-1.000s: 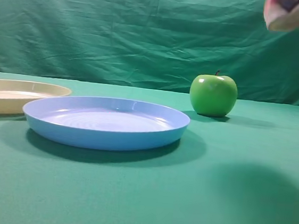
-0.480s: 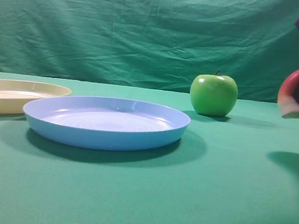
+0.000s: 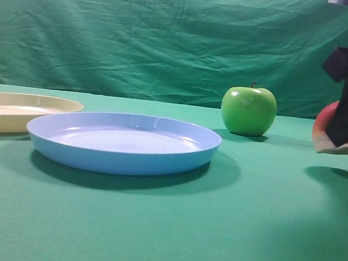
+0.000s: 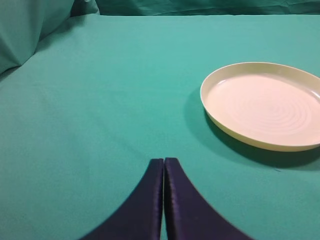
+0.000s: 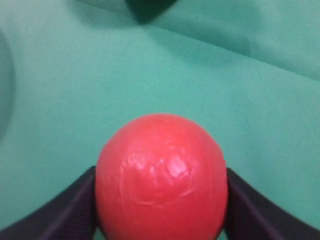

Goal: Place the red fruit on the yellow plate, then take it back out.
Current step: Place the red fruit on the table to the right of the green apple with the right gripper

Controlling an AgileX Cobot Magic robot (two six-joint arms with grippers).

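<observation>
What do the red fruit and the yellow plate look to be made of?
The red fruit looks like a glossy plastic or waxed replica: bright highlights and faint wrinkled film-like creases on the skin, though a real fruit cannot be ruled out. The yellow plate looks like smooth, semi-matte moulded plastic, with concentric rings in its base.

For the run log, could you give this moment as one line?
right gripper: around red fruit, above table | left gripper: shut, empty | yellow plate: empty

The left arm's fingers (image 4: 150, 210) are two smooth, dark navy, curved tapering blades with a faint satin sheen; the right arm's fingers (image 5: 65, 210) look alike, dark and matte, with angular dark housing above
</observation>
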